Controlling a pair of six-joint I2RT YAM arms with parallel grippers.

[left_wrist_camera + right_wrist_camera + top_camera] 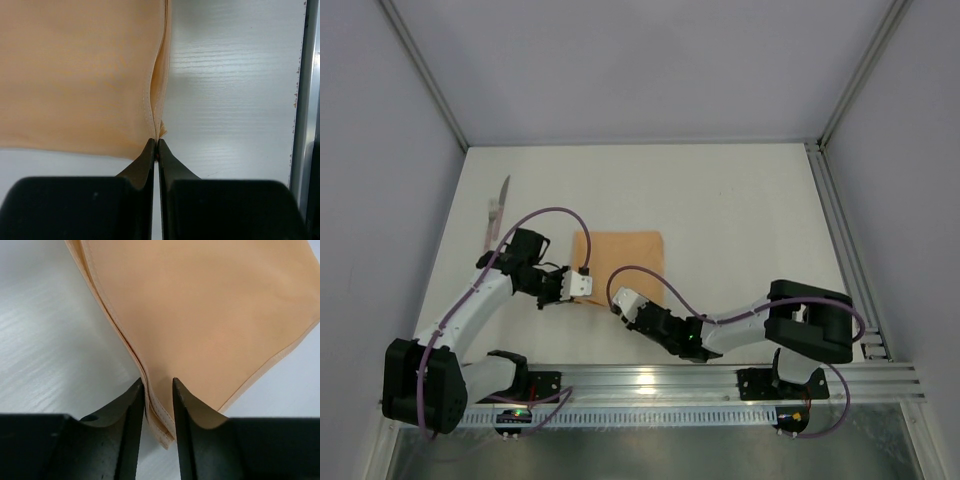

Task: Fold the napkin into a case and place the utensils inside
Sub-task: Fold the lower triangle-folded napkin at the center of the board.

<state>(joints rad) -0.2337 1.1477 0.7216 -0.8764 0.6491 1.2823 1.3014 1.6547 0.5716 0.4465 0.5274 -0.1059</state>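
The peach-orange napkin (620, 260) lies folded in layers on the white table, near the middle. My left gripper (585, 284) is shut on its near left corner; in the left wrist view the fingertips (156, 141) pinch the doubled hem of the napkin (75, 75). My right gripper (618, 298) sits at the near right corner. Its jaws (157, 382) stand a little apart astride the layered edge of the napkin (200, 315), the cloth corner loose between them. One of the utensils, a knife (497, 210), lies at the far left, away from both grippers.
An aluminium rail (840, 230) runs along the table's right side and another (720, 380) along the near edge by the arm bases. Grey walls close in the left, back and right. Purple cables loop over both arms.
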